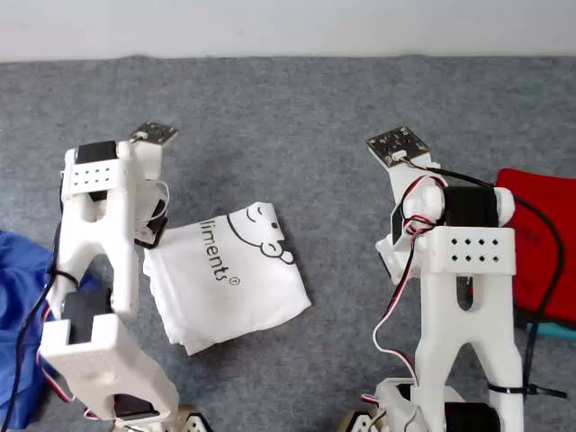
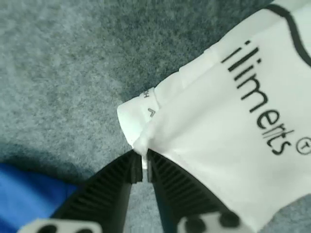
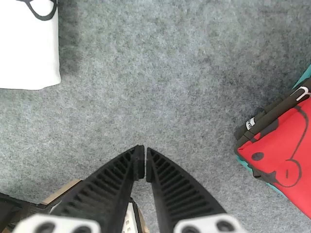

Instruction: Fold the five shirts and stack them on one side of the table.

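On the gray table [image 1: 315,99], the left gripper [image 2: 141,164] pinches a corner of the white shirt [image 2: 233,160]. The right gripper [image 3: 146,164] is pressed together.

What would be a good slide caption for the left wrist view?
Left gripper pinches an edge of the white shirt on the grey table.

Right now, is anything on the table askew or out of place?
The white shirt sits turned at an angle on the table, its folded layers uneven along one edge. The left gripper has its jaws shut on one corner. The blue shirt lies bunched at the table's edge beside that arm.
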Controlling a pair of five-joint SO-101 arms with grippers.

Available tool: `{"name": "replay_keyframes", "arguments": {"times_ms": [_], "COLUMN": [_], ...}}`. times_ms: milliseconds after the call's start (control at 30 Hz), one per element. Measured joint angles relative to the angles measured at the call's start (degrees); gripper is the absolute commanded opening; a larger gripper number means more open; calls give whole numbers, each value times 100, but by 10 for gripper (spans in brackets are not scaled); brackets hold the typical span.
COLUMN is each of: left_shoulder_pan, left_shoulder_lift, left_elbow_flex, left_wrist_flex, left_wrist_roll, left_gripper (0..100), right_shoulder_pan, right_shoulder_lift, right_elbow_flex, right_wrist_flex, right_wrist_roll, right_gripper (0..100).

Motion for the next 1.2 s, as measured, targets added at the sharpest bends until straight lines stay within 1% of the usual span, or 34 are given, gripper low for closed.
{"name": "replay_keyframes", "arguments": {"times_ms": [67,167,300,467,633,700,800,900,1000,1100,1200], "left_shoulder_pan": [0,114,492,1459,2444,2611,2637,2681,2637,2330,2022], "left_shoulder_lift": [-141,-343,-791,-1486,-1820,-1820,-1749,-1363,-800,-369,-281], "left_elbow_flex": [0,0,193,1116,2330,2769,3297,3657,3675,3402,2998], "left_wrist_flex": [237,536,607,607,598,387,-62,-343,-352,-299,-97], "left_wrist_roll": [-26,-44,-44,-62,-132,-273,-448,-624,-747,-782,-800], "left_gripper": [160,163,163,161,87,74,72,71,60,51,51], "right_shoulder_pan": [0,0,0,0,0,0,0,0,0,0,0], "right_shoulder_lift": [0,0,0,0,0,0,0,0,0,0,0], "right_elbow_flex": [0,0,0,0,0,0,0,0,0,0,0], "right_wrist_flex": [0,0,0,0,0,0,0,0,0,0,0], "right_wrist_roll": [0,0,0,0,0,0,0,0,0,0,0], "right_gripper": [10,10,10,11,11,11,11,11,11,11,11]}}
